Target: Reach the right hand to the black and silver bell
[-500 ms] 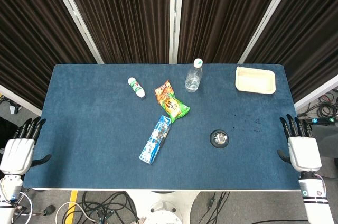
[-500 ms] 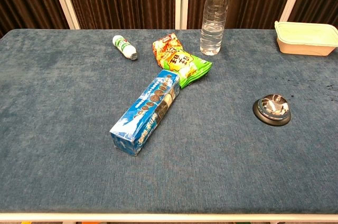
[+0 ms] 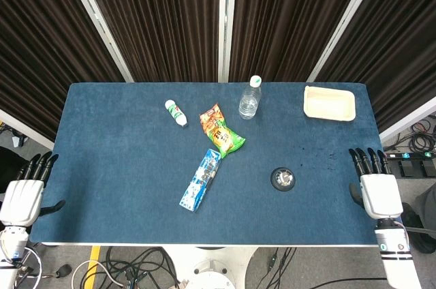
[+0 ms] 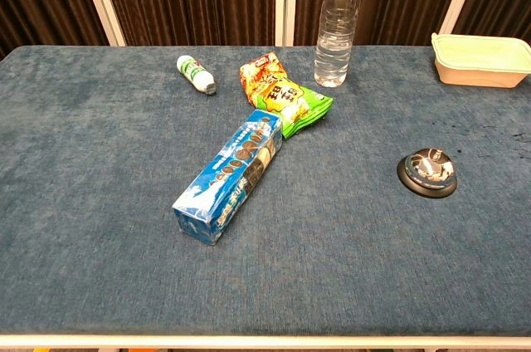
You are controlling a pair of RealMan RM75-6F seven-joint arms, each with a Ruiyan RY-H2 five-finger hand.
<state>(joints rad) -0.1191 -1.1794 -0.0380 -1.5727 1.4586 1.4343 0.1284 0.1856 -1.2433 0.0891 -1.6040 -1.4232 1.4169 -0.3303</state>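
Black and silver bell point(image 3: 283, 179) upright on the blue surface point(image 3: 122, 159), toward the right front, apart from everything else. Right hand point(image 3: 376, 191) at the right edge of the surface, released, fingers apart and pointing toward the curtains, holding nothing, well apart from the bell. Left hand point(image 3: 22, 195) off the left front corner, likewise released and holding nothing. Seen only from the head view, both hands; none in the chest view. Near the middle, a blue biscuit box point(image 4: 231, 176) lying lengthwise, its far end touching a green and orange snack bag point(image 4: 284, 96). Behind, an upright water bottle point(image 4: 337, 25), a small white bottle point(image 4: 196, 75) on its side, and a cream tray point(image 4: 479, 60) in the far right corner.
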